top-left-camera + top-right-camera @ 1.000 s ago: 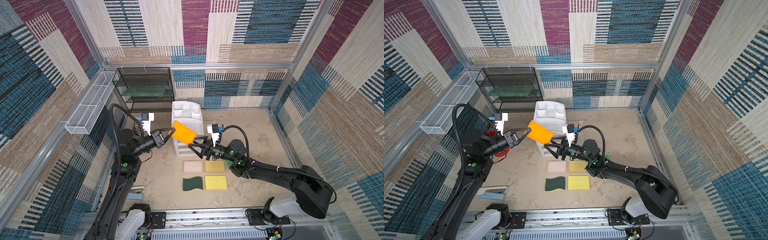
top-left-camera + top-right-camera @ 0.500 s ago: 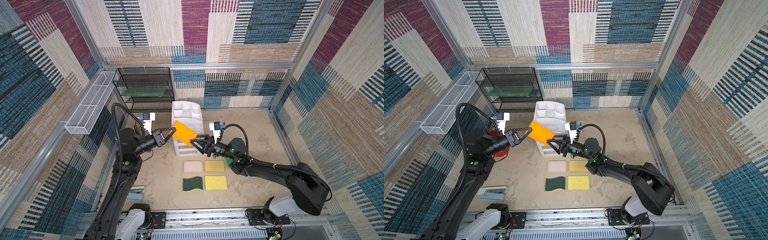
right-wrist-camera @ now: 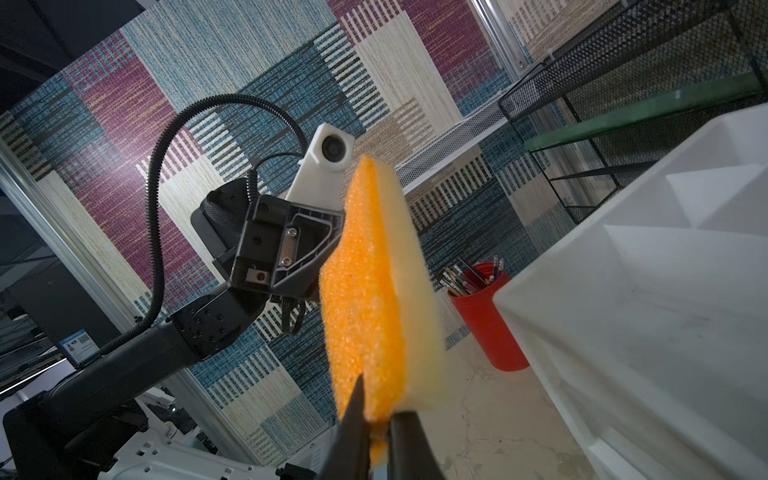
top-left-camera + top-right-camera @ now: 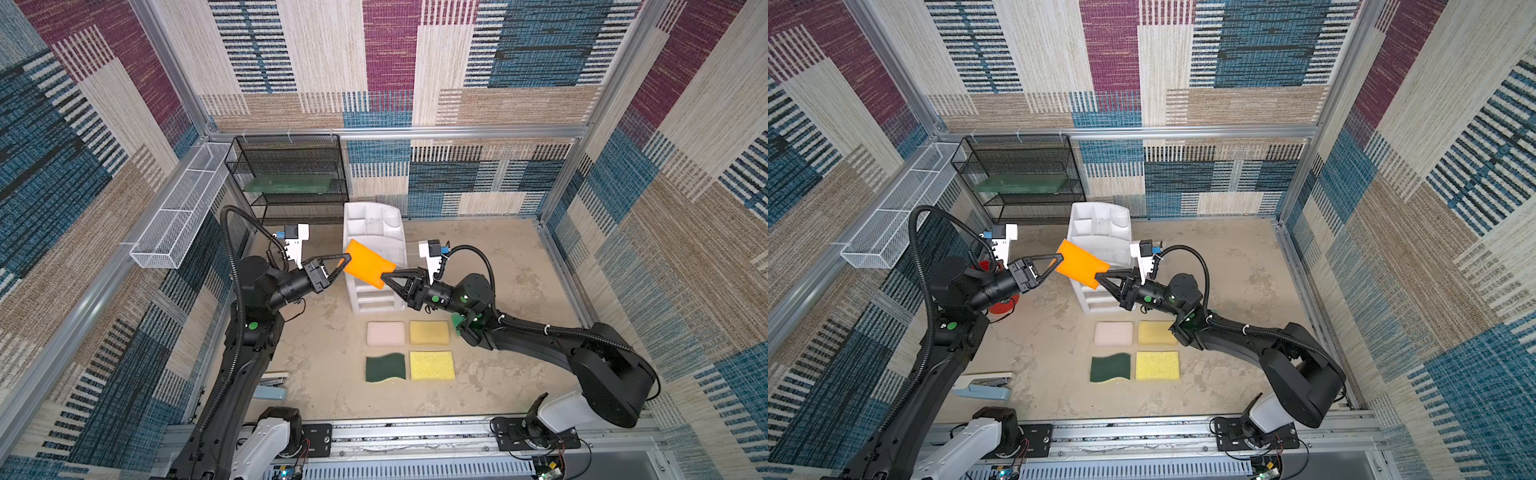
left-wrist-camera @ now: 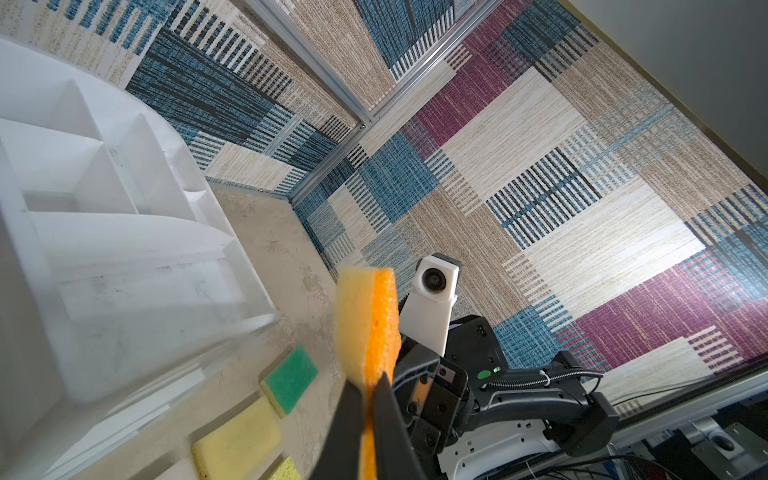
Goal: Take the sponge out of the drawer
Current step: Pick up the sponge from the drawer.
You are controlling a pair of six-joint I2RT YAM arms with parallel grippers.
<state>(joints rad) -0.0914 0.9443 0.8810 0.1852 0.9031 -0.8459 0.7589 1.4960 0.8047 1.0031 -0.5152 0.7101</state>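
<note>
An orange sponge with a pale yellow backing hangs in the air over the front of the white drawer chest, seen in both top views. My left gripper is shut on the sponge's left corner; in the left wrist view its fingers pinch the sponge edge-on. My right gripper is shut on the opposite lower corner, and the right wrist view shows the sponge squeezed between its fingers. The chest's drawer fronts are mostly visible below the sponge.
Several sponges lie on the floor in front of the chest: pink, yellow, dark green. A black wire rack stands behind, a white mesh basket on the left wall, a red pencil cup and a stapler left.
My right gripper has moved up to the sponge and shut on its lower right corner. The left gripper has kept its hold, barely moving.
</note>
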